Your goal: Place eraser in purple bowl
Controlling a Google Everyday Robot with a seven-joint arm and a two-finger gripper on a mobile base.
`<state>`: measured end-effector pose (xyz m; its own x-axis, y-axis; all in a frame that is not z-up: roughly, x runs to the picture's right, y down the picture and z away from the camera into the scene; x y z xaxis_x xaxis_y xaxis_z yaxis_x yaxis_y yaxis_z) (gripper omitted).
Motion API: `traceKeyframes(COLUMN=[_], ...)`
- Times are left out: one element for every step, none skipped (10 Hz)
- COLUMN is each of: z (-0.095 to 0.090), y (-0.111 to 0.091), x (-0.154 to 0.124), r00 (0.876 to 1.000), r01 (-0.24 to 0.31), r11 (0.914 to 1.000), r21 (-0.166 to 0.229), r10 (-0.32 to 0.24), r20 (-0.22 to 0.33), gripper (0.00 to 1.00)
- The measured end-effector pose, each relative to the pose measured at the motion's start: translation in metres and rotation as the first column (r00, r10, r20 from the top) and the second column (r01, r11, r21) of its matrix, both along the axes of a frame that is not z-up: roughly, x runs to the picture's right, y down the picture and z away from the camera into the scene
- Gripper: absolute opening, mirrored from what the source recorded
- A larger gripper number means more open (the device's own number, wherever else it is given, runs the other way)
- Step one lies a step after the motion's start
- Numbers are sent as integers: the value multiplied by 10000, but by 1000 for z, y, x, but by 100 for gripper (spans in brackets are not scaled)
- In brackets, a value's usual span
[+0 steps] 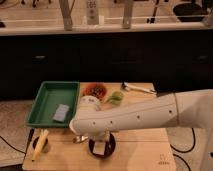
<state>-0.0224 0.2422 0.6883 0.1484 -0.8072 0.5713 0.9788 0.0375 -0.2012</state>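
The purple bowl (102, 145), very dark and round, sits near the front middle of the wooden table (145, 150). A small pale block, the eraser (100, 149), shows above the bowl. My gripper (98, 140) hangs from the white arm (135, 117) right over the bowl, at the eraser. I cannot tell whether it still holds the eraser. The arm reaches in from the right and covers the bowl's far rim.
A green tray (47, 95) at the left holds a flat grey-blue rectangle (61, 112). A reddish-brown bowl (95, 90), a small green bowl (116, 97) and a utensil (137, 88) stand at the back. A banana (39, 145) lies front left.
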Motion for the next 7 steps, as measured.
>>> traceKeyframes(z=[-1,-2,-2,-2,-1,-2,-2], y=[0,0,-1,-3,-4,-4,-5], x=[-2,-2,-3,-6,-6,-6,-6], r00=[10000,10000,9999,9997,9996,9995,9993], r01=[36,46,74,134,178,206,214], r11=[10000,10000,10000,9999,9998,9997,9997], r21=[8,12,43,86,112,117,128], r10=[-36,-46,-74,-136,-180,-208,-218], r20=[53,78,105,181,222,246,290], gripper=[0,0,0,0,0,0,0])
